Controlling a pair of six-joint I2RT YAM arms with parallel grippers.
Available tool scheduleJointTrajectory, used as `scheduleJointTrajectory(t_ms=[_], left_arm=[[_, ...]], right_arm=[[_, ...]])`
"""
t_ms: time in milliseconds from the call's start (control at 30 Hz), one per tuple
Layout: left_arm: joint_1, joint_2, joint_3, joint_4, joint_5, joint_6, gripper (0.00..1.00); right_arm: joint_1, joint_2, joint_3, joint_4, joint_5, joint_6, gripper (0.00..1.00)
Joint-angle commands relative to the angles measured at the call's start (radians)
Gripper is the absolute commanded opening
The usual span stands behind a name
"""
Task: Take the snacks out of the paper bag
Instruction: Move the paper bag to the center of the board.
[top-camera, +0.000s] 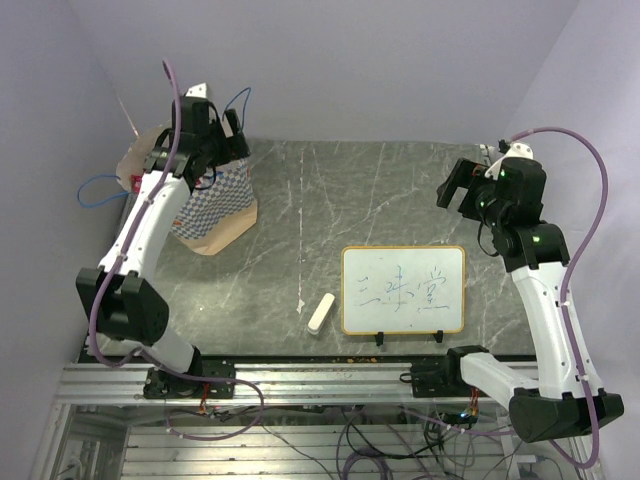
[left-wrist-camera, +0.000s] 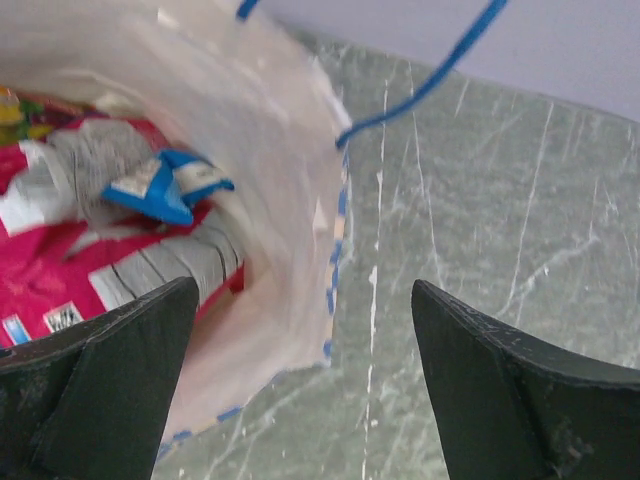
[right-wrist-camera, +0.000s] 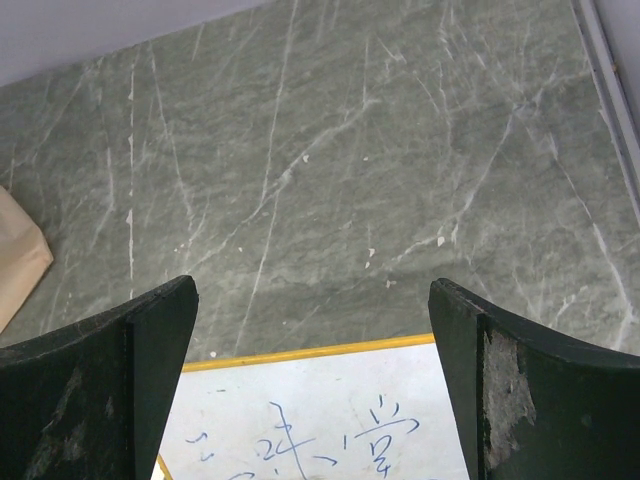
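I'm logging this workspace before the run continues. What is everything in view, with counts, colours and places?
paper bag: one, tan with blue-and-white checks, far left of table
snacks: at least two showing, pink-red and blue, inside the bag
whiteboard: one, white with yellow frame, near right
eraser: one, white, left of whiteboard
table: one, grey marbled
left gripper: open, at the bag's mouth
right gripper: open, over whiteboard's far edge

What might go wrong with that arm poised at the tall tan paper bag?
The open left gripper straddles the tan paper bag's rim, so closing might pinch paper instead of the glossy pink-red packet inside. The thin blue cord handle loops close by and might snag a finger.
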Motion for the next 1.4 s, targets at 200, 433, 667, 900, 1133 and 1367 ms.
scheduleJointTrajectory(t_ms=[200, 433, 667, 900, 1133, 1367], left_arm=[[-0.012, 0.248, 0.317, 0.180, -0.090, 0.103, 0.92], [-0.031, 0.383, 0.503, 0.194, -0.041, 0.141, 0.77], [-0.059, 0.377, 0.495, 0.209, -0.025, 0.148, 0.47], [-0.103, 0.372, 0.526, 0.174, 0.072, 0.131, 0.07], [-0.206, 0.287, 0.433, 0.195, 0.125, 0.033, 0.07], [-0.356, 0.242, 0.351, 0.220, 0.122, -0.062, 0.07]], right_arm=[[0.001, 0.038, -0.005, 0.056, 0.003, -0.023, 1.00], [0.001, 0.065, 0.008, 0.067, 0.005, -0.028, 1.00], [0.007, 0.082, 0.016, 0.073, -0.001, -0.025, 1.00], [0.029, 0.092, 0.024, 0.084, -0.020, -0.025, 1.00], [0.059, 0.112, 0.039, 0.092, -0.044, -0.019, 1.00], [0.074, 0.170, 0.071, 0.098, -0.126, 0.034, 1.00]])
